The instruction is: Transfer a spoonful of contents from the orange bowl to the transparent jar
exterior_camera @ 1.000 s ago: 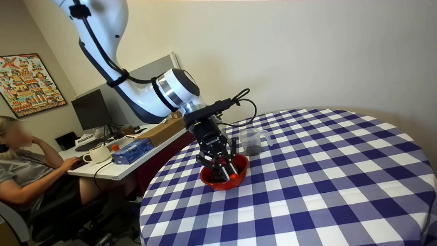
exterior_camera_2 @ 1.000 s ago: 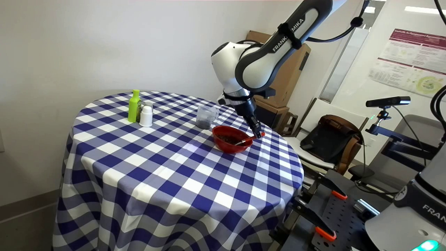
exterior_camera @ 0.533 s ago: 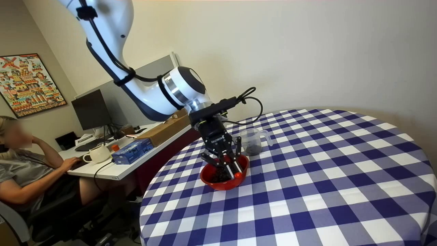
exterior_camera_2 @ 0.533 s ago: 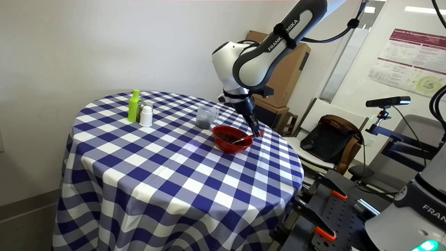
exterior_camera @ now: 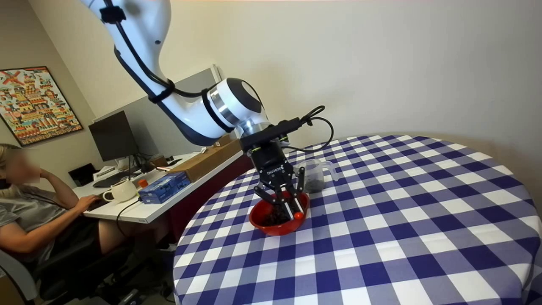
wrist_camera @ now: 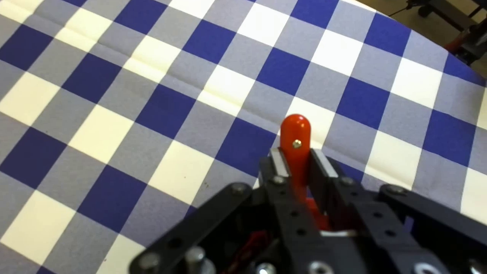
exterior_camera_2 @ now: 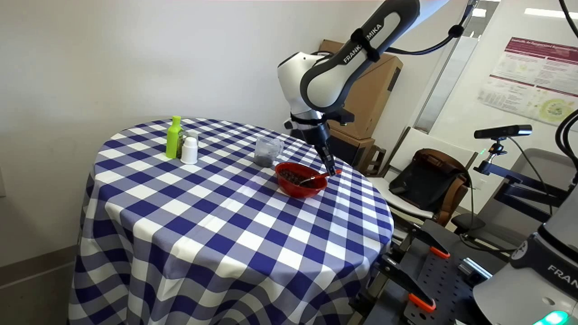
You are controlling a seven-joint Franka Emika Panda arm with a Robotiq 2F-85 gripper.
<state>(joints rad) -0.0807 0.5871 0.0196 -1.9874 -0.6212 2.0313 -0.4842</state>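
In an exterior view, the black two-finger gripper point(exterior_camera_2: 332, 172), closed on the red-handled metal spoon point(exterior_camera_2: 319, 176), has just shifted slightly toward ten o'clock. The spoon's end lies inside the round red-orange bowl point(exterior_camera_2: 298, 191), so scooping is probably not finished; the clear handled jar point(exterior_camera_2: 266, 153) stands at the bowl's ten o'clock.

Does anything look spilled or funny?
A little: tiny dark specks lie on the blue-and-white checked cloth, outside the round red-orange bowl. They could be spilled bits, but they're too small to tell.
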